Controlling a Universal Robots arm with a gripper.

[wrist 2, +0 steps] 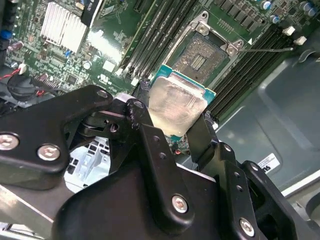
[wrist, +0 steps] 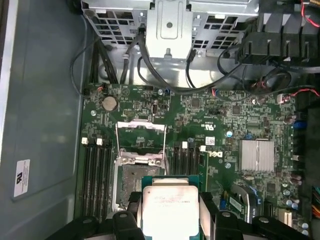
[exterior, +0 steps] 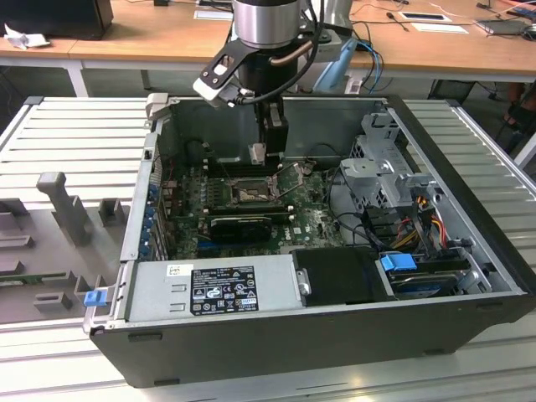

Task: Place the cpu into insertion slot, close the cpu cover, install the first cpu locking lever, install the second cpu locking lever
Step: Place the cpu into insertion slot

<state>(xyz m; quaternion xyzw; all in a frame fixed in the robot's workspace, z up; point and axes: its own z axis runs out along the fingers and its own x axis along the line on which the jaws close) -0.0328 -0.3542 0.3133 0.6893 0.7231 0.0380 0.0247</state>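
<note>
The claw (wrist 2: 169,118) is clamped on the cpu (wrist 2: 178,97), which is pinched by two opposite edges between the black fingers (wrist 2: 136,111). The chip's dull silver top is seen in both wrist views. The cpu is held in the air inside the open computer case (exterior: 469,180), close above the green motherboard (wrist: 220,115) and not yet seated.

The insertion slot (wrist: 131,180) lies bare just beside the chip. The cpu cover (wrist: 141,124) is swung up on the side of the slot away from the claw, and a thin locking lever (wrist 2: 267,49) is seen unhooked next to the slot. Room over the slot is open, but it is closely flanked on both sides by long black memory slots (wrist: 95,175). A finned heatsink (wrist: 256,155) stands well apart.

Dark cables (wrist: 150,70) are looped between the board and the metal drive cage (wrist: 170,25). The power supply (exterior: 268,289) is mounted along the case's near wall in the exterior view, with a printed label (exterior: 222,289). A white sticker (wrist: 21,177) is fixed to the case's far wall. The case is carried by a ribbed metal desk (exterior: 75,126).
</note>
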